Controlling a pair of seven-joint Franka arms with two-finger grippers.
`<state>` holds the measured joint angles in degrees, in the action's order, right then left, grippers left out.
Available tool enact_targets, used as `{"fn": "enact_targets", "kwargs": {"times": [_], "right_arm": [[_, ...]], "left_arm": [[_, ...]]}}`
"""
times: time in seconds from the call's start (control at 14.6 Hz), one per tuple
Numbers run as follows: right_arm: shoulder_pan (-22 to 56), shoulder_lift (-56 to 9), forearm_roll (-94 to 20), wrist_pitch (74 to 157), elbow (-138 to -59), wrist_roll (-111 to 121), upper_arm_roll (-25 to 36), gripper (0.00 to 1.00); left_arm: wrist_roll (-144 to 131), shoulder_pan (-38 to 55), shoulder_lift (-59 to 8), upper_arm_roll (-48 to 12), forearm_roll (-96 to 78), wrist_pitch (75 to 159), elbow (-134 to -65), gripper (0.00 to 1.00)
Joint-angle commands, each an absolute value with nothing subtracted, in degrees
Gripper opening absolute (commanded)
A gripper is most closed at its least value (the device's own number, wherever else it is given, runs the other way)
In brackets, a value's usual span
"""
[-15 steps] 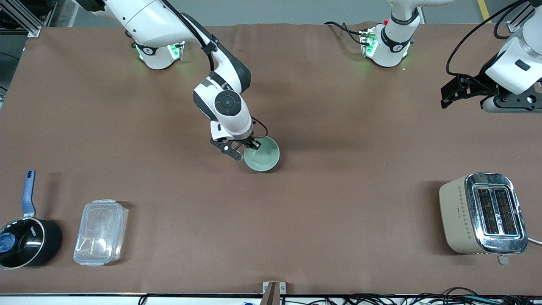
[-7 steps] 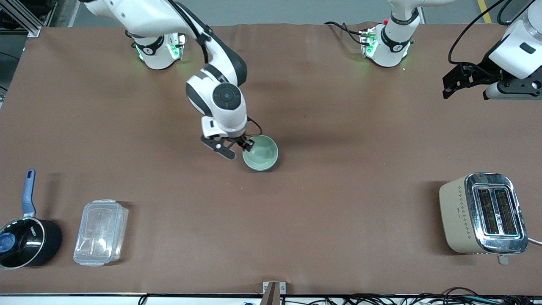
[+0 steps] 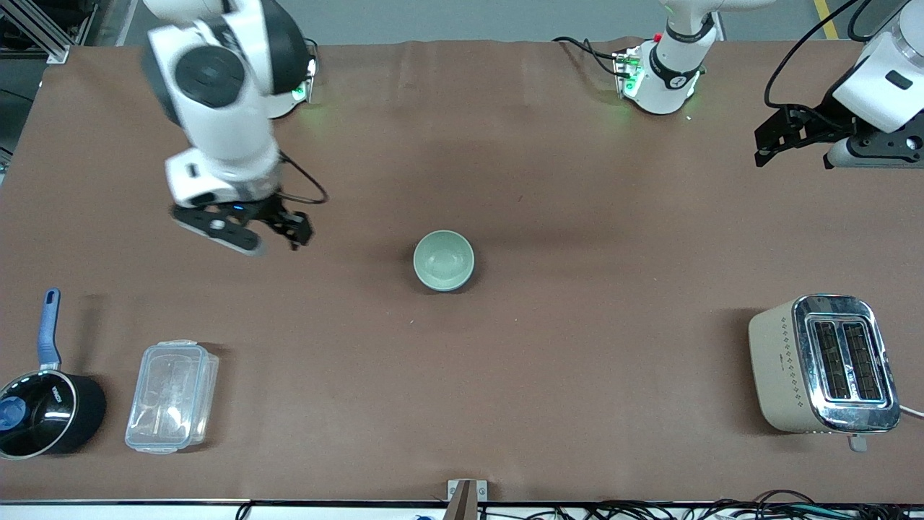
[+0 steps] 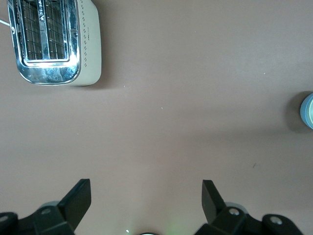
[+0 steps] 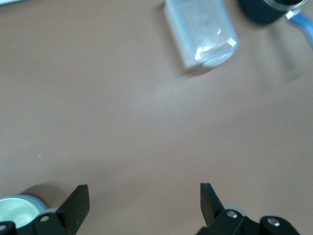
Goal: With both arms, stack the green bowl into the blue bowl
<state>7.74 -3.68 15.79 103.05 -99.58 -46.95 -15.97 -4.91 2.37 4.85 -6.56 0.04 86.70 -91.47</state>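
The pale green bowl (image 3: 443, 258) sits upright mid-table. In the wrist views a sky-blue outer wall shows round it, so it rests inside the blue bowl (image 5: 30, 199), which also shows in the left wrist view (image 4: 305, 110); the green inside shows in the right wrist view (image 5: 11, 211). My right gripper (image 3: 290, 231) is open and empty, up over bare table toward the right arm's end, apart from the bowls; its wrist view (image 5: 145, 198) shows only cloth between the fingers. My left gripper (image 3: 764, 150) is open and empty, raised at the left arm's end (image 4: 146, 196).
A beige and chrome toaster (image 3: 823, 365) stands toward the left arm's end, near the front camera. A clear lidded plastic box (image 3: 172, 396) and a black saucepan with a blue handle (image 3: 45, 408) stand toward the right arm's end. The table is covered with brown cloth (image 3: 577, 375).
My right gripper was at the green bowl's rim; it has let go, risen and swung away toward the right arm's end. The bowl stays in place. The left arm barely moved.
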Motion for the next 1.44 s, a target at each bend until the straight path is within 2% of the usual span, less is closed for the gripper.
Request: {"fn": "enact_targets", "kwargs": {"times": [0.0, 0.21, 0.55, 1.37], "right_arm": [[6.68, 0.96, 11.28, 96.71, -97.06, -36.17, -10.66, 1.00], [6.68, 0.97, 5.90, 87.39, -88.27, -23.84, -1.52, 1.00], [6.59, 0.88, 1.23, 83.06, -81.57, -4.87, 10.71, 1.00], [6.94, 0.26, 1.14, 84.55, -81.91, -2.37, 10.72, 1.00]], "left_arm": [[-3.96, 2.64, 4.49, -6.24, -0.35, 86.40, -90.09, 1.00], [-4.04, 2.46, 4.31, -6.24, -0.26, 86.31, -89.39, 1.00], [-4.04, 2.11, 4.22, -6.24, -0.26, 86.31, -88.68, 1.00], [-4.04, 2.02, 4.13, -6.07, -0.26, 85.08, -87.98, 1.00]]}}
